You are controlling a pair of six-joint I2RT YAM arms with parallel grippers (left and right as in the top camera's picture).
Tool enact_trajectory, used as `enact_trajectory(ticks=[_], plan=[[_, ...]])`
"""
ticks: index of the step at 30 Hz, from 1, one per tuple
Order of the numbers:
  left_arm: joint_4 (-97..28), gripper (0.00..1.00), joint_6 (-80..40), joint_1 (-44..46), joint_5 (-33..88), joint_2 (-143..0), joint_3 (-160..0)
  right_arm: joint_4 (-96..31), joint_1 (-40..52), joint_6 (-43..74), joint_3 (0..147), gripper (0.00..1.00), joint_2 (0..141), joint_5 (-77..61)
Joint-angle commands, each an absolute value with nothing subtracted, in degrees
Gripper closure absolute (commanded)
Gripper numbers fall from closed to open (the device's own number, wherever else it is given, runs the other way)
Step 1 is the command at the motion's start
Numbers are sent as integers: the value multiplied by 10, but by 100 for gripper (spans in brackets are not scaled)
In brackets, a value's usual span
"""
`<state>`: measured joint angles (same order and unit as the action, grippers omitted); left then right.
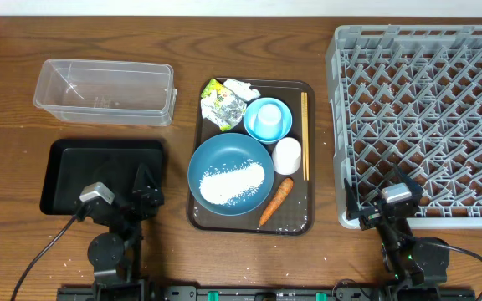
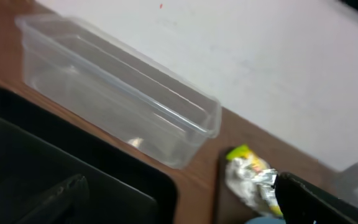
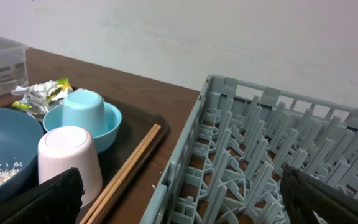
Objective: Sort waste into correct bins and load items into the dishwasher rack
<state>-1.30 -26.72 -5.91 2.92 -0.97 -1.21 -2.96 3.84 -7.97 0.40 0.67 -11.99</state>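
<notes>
On the brown serving tray (image 1: 308, 150) sit a large blue bowl (image 1: 224, 159) holding white rice (image 1: 231, 184), an orange carrot (image 1: 275, 201), an upturned white cup (image 1: 287, 155), an upturned light-blue cup (image 1: 268, 121) in a small blue dish, wooden chopsticks (image 1: 305, 134) and a yellow-green and silver wrapper (image 1: 222, 104) with white tissue (image 1: 241, 87). The black tray (image 1: 65, 171) and clear tub (image 1: 105, 90) lie at the left. The grey dishwasher rack (image 1: 421, 117) is at the right. My left gripper (image 1: 132, 199) is open over the black tray's near right corner. My right gripper (image 1: 383, 209) is open at the rack's near left corner.
The right wrist view shows the white cup (image 3: 67, 158), light-blue cup (image 3: 82, 109), chopsticks (image 3: 132, 168) and rack edge (image 3: 185, 155) close ahead. The left wrist view shows the clear tub (image 2: 117, 93), black tray (image 2: 73, 180) and wrapper (image 2: 250, 177). A white wall stands behind the table.
</notes>
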Motion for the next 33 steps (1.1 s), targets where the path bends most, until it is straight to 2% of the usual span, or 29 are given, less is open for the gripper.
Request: enact_trajectory(ticks=[1,5,9,12,16,20,24,27,30,33], plan=[[-5,3,-361,-60,51,-10,-3,-32,46,-80,3,1,5,-120],[56,3,-373,-60,69,-10,-2,-32,46,-80,3,1,5,-121],[135,3,-366,-60,163,-10,-3,-32,46,-80,3,1,5,-120],[145,3,-299,-60,223,-11,-20,-32,46,-80,3,1,6,-121],[48,3,-270,-60,236,-37,-93,-32,46,-80,3,1,6,-121],[-48,3,-217,-60,250,-124,-206,-32,46,-80,3,1,6,-121],[-136,3,-138,-60,321,-277,-354,-32,46,-80,3,1,6,-121],[-250,3,-95,-60,394,-407,-476,-32,46,-80,3,1,6,-121],[-368,3,-86,-60,451,-518,-580,-32,46,-80,3,1,6,-121],[-421,3,-89,-60,496,-597,-639,-32,46,-80,3,1,6,-121]])
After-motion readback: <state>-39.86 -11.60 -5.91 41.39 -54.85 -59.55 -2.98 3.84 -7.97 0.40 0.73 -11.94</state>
